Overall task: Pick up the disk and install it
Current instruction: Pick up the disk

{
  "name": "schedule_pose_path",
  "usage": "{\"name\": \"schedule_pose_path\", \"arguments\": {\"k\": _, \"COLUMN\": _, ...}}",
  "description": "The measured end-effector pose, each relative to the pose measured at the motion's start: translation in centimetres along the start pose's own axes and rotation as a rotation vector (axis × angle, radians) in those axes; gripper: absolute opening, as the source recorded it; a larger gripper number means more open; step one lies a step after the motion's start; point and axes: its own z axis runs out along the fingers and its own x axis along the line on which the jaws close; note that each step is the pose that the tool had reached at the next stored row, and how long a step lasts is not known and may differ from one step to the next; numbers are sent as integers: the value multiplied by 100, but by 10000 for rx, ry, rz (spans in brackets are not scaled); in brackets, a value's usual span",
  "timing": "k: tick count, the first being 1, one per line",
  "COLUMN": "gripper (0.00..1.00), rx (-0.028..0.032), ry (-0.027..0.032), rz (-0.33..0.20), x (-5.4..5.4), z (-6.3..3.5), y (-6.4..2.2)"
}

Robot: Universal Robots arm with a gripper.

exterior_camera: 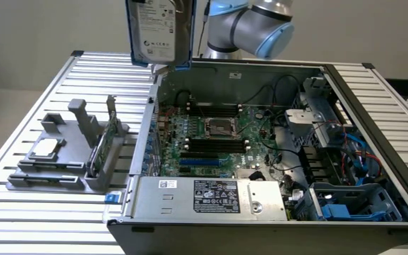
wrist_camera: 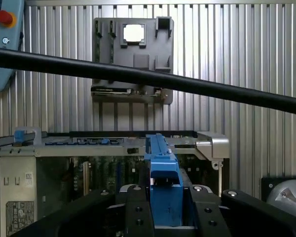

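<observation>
Hand [wrist_camera: 168, 210] pinching the disk [exterior_camera: 160, 32] by its blue-railed edges, disk held upright in the air, above the open computer case's [exterior_camera: 261, 71] far corner, well above the bench [exterior_camera: 48, 228].

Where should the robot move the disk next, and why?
Probably sideways, toward the bay with blue parts at the exterior view's right: the gripper holds the disk high above a corner of the open case, away from that bay.
</observation>
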Motion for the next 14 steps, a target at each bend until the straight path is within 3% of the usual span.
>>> {"name": "schedule_pose_path", "arguments": {"k": 8, "gripper": 33, "rx": 113, "ry": -12, "rz": 2, "x": 85, "z": 6, "y": -319}}
{"name": "schedule_pose_path", "arguments": {"k": 14, "gripper": 33, "rx": 279, "ry": -30, "rz": -1, "x": 196, "z": 20, "y": -466}}
